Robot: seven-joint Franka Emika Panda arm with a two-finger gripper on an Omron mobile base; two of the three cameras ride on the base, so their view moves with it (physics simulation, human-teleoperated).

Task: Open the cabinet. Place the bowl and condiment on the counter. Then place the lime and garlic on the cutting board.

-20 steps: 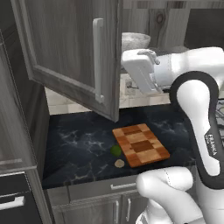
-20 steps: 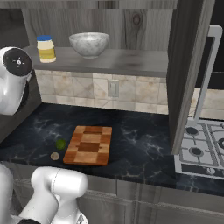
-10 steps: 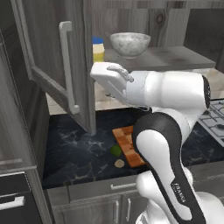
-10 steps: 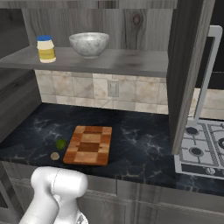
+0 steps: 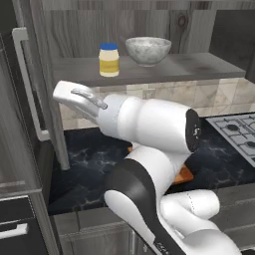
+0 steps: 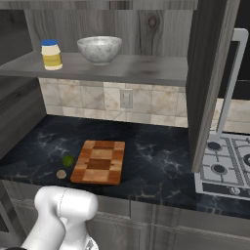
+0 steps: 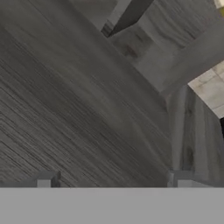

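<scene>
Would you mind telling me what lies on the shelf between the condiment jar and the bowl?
Nothing: in the right base view, the grey shelf is bare between the condiment jar and the bowl; the two stand apart.

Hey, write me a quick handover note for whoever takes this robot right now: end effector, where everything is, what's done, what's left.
End effector: open, empty, close against the inside of the left cabinet door.
Both doors open.
Bowl and condiment on the shelf.
Lime and garlic on the counter, left of the cutting board.
Done: cabinet opened.
Left: bowl and condiment down to the counter, then lime and garlic onto the board.
</scene>
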